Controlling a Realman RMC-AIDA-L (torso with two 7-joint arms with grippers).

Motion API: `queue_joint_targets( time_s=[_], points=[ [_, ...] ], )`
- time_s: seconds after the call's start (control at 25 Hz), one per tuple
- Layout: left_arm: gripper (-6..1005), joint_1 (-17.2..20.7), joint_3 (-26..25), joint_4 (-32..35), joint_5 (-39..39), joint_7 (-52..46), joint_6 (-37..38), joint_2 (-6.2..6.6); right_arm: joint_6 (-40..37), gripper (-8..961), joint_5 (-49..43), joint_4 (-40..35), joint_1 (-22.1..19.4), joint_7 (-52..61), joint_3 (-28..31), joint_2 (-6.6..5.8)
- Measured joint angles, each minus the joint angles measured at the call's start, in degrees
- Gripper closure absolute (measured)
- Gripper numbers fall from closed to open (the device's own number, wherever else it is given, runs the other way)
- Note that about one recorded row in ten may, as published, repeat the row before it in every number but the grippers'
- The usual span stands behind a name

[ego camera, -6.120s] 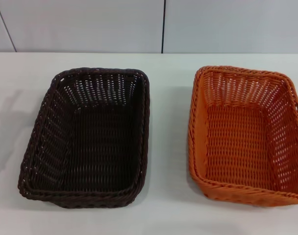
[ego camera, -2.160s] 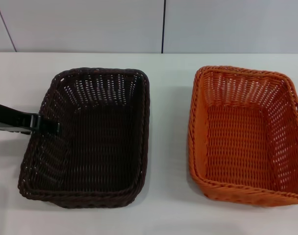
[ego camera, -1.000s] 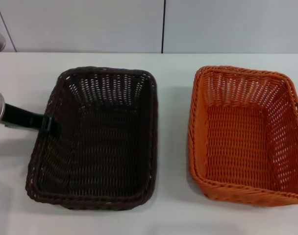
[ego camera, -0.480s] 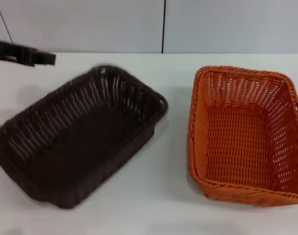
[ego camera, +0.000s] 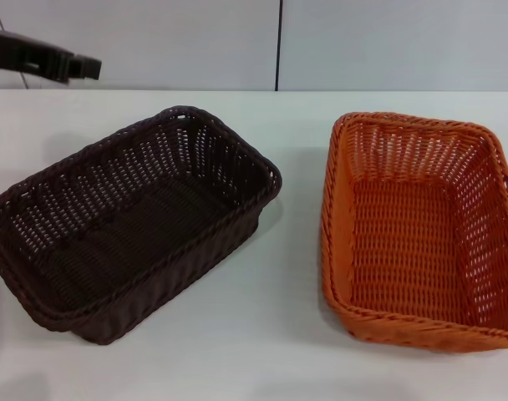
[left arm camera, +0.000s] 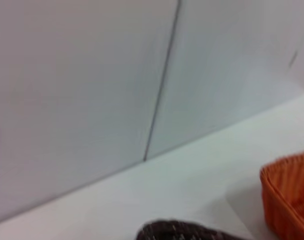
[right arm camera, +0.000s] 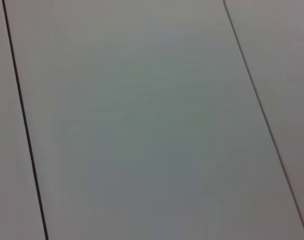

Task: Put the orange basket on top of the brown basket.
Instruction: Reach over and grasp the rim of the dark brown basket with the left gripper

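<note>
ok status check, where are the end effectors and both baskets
Left end effector raised, far left, holding nothing. Right arm out of view. Brown basket skewed; orange basket apart on table, not stacked. Nothing between.

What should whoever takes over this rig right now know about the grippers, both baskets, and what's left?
Left gripper: raised at the far left, above the table, holding nothing.
Right gripper: not in view.
Brown basket: on the table's left, turned at an angle, empty.
Orange basket: on the right, apart from the brown one, untouched.
Done: nothing stacked.
Left: lift the orange basket and set it on the brown one.
</note>
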Motion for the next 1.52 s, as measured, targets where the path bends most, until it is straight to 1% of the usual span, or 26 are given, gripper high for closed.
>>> queue_joint_targets(
  time_s=[0.04,0.08,0.12,0.16,0.2,0.32,0.36,0.48,0.56,0.68,0.72,0.84,0.88,0.92,1.0,1.08,1.12,1.24,1.28,1.36,1.44,1.52],
  points=[
    [996,0.2,-0.4,0.0,-0.1,0.2,1.3,-0.52,0.0,392,0.0,0.0,-0.1,0.0,0.0,0.0],
    [994,0.9,-0.8,-0.4,-0.2,0.7,4.2,-1.77,0.0,392,0.0,0.0,-0.2,0.0,0.0,-0.02],
    [993,1.2,-0.9,-0.5,-0.2,0.9,5.1,-2.26,0.0,392,0.0,0.0,-0.2,0.0,0.0,-0.02],
    [991,1.2,-0.9,-0.5,-0.2,0.9,5.1,-2.26,0.0,392,0.0,0.0,-0.2,0.0,0.0,-0.02],
    [990,1.8,-0.9,-0.6,-0.1,1.1,6.8,-3.17,0.0,392,0.0,0.0,-0.2,0.0,0.0,-0.02],
    [985,1.8,-0.9,-0.6,-0.1,1.1,6.8,-3.17,0.0,392,0.0,0.0,-0.3,0.0,0.0,-0.03],
    [983,2.2,-0.5,-0.1,0.2,1.5,8.0,-3.64,0.0,392,0.0,0.0,-0.3,0.0,0.0,-0.03],
    [865,2.4,-0.2,0.2,0.4,2.1,8.2,-3.8,-0.1,392,0.0,0.0,-0.3,0.0,0.0,-0.02],
    [786,3.0,-0.2,0.4,0.3,3.8,8.7,-4.29,-0.1,392,0.0,0.1,-0.3,0.0,-0.2,0.02],
    [674,3.1,-0.2,0.7,0.4,4.2,8.9,-4.41,-0.1,392,0.0,0.2,-0.3,0.0,-0.2,0.08],
    [637,3.4,-0.1,2.1,0.4,5.8,9.4,-4.71,-0.1,392,0.0,0.2,-0.3,0.0,-0.3,0.13],
    [525,3.5,0.1,3.9,0.5,7.0,10.5,-4.81,-0.1,392,0.0,0.3,-0.4,0.0,-0.5,0.27],
    [474,3.5,0.1,3.9,0.5,7.0,10.5,-4.81,-0.1,392,0.0,0.3,-0.4,0.0,-0.5,0.27],
    [422,3.7,0.7,6.5,1.1,7.9,12.5,-4.81,0.0,392,-0.1,0.3,-0.5,0.0,-0.5,0.27],
    [320,3.7,1.2,9.4,1.6,9.4,14.8,-4.85,0.0,392,-0.3,0.4,-0.5,0.0,-0.6,0.33],
    [269,3.7,1.2,9.4,1.6,9.4,14.8,-4.85,0.2,392,-0.4,0.5,-0.6,0.0,-0.6,0.39],
    [243,3.7,1.8,11.6,1.9,10.8,16.5,-4.83,0.2,392,-0.5,0.5,-0.6,0.0,-0.7,0.39],
    [166,3.6,2.0,12.4,2.1,11.1,17.0,-4.73,0.2,392,-0.5,0.6,-0.5,0.0,-0.7,0.4],
    [140,3.4,2.3,13.7,2.8,11.6,17.4,-4.48,0.3,392,-0.5,0.7,-0.5,0.0,-0.9,0.41],
    [140,3.2,2.5,15.1,4.2,11.9,18.4,-4.41,0.3,392,-0.5,1.1,-0.5,0.0,-1.7,0.42],
    [140,3.2,2.5,15.1,4.2,11.9,18.4,-4.41,0.4,392,-0.5,1.3,-0.4,0.0,-1.9,0.48],
    [139,3.1,2.6,17.1,6.1,11.9,20.7,-4.51,0.4,392,-0.5,1.5,-0.2,0.0,-2.3,0.82]
  ],
)
